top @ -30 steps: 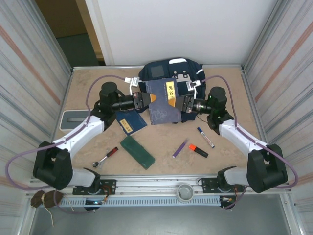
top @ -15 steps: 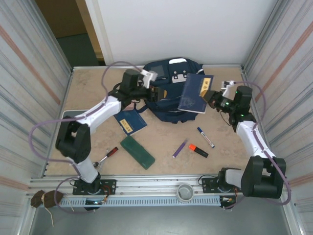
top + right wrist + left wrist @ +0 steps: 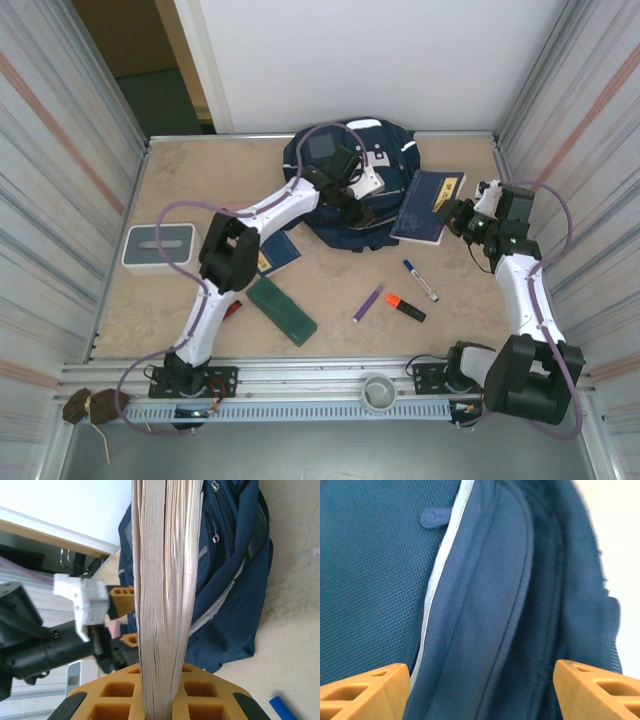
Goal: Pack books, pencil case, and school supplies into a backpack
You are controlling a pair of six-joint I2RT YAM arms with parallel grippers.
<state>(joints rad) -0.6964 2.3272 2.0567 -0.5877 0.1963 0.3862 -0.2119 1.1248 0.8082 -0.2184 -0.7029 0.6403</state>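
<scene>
Thick dark-blue book with yellow label (image 3: 428,207) is clamped at its outer edge by the clenched right fingers (image 3: 205,695) and held just beside the right flank of the large navy striped fabric backpack (image 3: 340,228), long axis roughly alongside that flank. Left fingers (image 3: 365,690) are spread wide with nothing grasped, poised over the backpack's zipper seam. The backpack is judged to lie leftward of the book, right arm nearer. A second dark-blue book (image 3: 280,252) is seen on the beige desk (image 3: 200,190), at the backpack's lower left.
</scene>
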